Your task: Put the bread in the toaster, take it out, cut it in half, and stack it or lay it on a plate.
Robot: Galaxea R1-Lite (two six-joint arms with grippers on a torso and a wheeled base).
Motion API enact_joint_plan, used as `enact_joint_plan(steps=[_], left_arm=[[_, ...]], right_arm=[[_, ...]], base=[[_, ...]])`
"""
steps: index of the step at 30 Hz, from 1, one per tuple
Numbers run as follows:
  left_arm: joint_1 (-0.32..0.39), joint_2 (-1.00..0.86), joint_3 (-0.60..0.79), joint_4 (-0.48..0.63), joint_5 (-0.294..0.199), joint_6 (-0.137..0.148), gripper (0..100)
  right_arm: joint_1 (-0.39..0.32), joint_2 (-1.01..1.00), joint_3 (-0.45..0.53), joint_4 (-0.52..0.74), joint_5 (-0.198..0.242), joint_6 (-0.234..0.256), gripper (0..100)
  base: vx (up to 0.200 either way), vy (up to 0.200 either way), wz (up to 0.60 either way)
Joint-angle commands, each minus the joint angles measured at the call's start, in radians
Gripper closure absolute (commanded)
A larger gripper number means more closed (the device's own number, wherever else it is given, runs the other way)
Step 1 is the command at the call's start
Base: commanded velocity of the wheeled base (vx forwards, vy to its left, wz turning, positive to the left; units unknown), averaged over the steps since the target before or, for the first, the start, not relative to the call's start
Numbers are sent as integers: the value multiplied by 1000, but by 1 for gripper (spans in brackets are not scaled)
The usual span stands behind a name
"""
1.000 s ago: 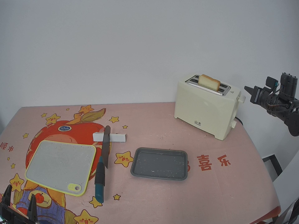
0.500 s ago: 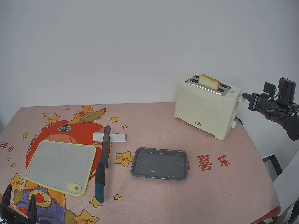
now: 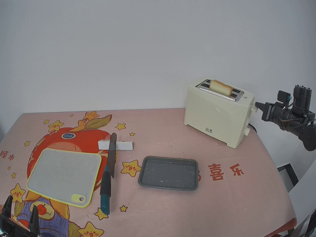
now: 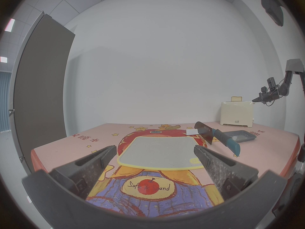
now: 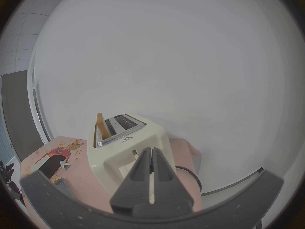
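Observation:
A cream toaster (image 3: 217, 117) stands at the back right of the table, with a slice of bread (image 3: 221, 87) sticking up out of its near slot. My right gripper (image 3: 257, 105) is shut, and its tip sits against the lever (image 3: 253, 105) on the toaster's right end. In the right wrist view the shut gripper (image 5: 151, 151) lies just over that end of the toaster (image 5: 127, 143), with the bread (image 5: 101, 126) beyond. My left gripper (image 3: 21, 208) hovers open and holding nothing at the front left corner, near the grey cutting board (image 4: 159, 151).
A dark grey tray (image 3: 168, 187) lies mid-table. A knife (image 3: 107, 178) with a teal handle lies right of the cutting board (image 3: 64, 176), its blade resting on a small white block (image 3: 123, 145). The toaster's cable (image 5: 190, 175) runs off behind it.
My right gripper has moved down and left, from beside the toaster to its lever. The bread has sunk a little into the toaster. The left arm, knife and tray have stayed put.

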Motion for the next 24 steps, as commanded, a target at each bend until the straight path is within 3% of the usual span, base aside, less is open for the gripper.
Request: enact_joint_plan(steps=[1, 24], left_arm=[[1, -9, 18, 0, -1, 1, 0], [1, -9, 18, 0, 1, 1, 0]], right_arm=[[2, 3, 14, 1, -1, -4, 100], [0, 26, 37, 3, -1, -33, 100]], base=[[0, 0, 0], [0, 0, 0]])
